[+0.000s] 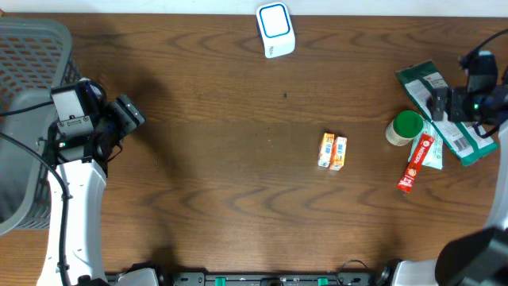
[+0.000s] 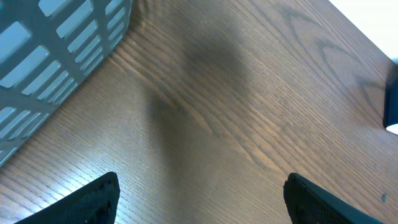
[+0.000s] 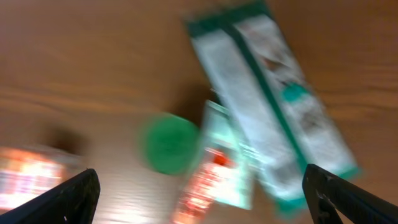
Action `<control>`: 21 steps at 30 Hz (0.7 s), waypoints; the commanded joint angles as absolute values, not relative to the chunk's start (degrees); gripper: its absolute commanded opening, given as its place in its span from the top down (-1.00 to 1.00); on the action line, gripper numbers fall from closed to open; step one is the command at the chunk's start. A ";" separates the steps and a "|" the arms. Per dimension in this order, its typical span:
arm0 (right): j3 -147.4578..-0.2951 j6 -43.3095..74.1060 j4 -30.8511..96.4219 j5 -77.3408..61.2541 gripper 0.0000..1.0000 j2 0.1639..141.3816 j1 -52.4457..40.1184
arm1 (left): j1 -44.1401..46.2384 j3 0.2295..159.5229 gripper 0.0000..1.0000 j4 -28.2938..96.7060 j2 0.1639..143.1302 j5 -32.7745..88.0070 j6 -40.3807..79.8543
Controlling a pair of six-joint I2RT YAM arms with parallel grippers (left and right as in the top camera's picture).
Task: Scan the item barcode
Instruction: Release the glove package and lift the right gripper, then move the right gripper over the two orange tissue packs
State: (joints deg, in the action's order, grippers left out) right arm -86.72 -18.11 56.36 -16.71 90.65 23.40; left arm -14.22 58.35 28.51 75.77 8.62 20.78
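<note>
Green-and-white pouch (image 1: pixel 421 83), likely the item to scan, lies flat at the desk's (image 1: pixel 238 159) right edge beneath the right end effector (image 1: pixel 444 105), jaws spread and empty; looks light, floppy, slick film, so pinch a free edge; left end effector (image 1: pixel 131 114) also open.

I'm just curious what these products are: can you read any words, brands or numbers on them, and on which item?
No text can be read in any view.
On the green packet: white label print, too small.
On the red tube: lettering too small.
On the orange boxes: print too small.
Right wrist view: all blurred.
</note>
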 commanded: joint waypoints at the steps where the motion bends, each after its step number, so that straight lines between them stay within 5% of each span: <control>1: -87.66 -2.39 58.48 -37.87 -0.98 89.17 22.90 | -14.46 58.19 -0.70 28.64 76.05 8.27 20.45; 4: -85.78 0.67 59.88 -47.64 -0.90 89.25 21.52 | -14.46 58.19 -0.70 28.64 76.05 8.27 20.45; 5: -84.95 0.73 60.55 -48.31 -0.65 89.25 20.60 | -14.46 58.19 -0.71 28.64 76.05 8.27 20.45; 7: -83.66 0.80 61.41 -46.83 -0.48 89.25 18.65 | -14.46 58.19 -0.70 28.64 76.05 8.27 20.43; 13: -77.67 1.61 61.04 -34.37 -0.32 89.25 9.72 | -14.46 58.19 -0.71 28.64 76.05 8.27 20.45; 21: -67.35 17.80 53.74 -10.55 -0.31 89.25 -3.75 | -14.46 58.19 -0.70 28.64 76.05 8.27 20.43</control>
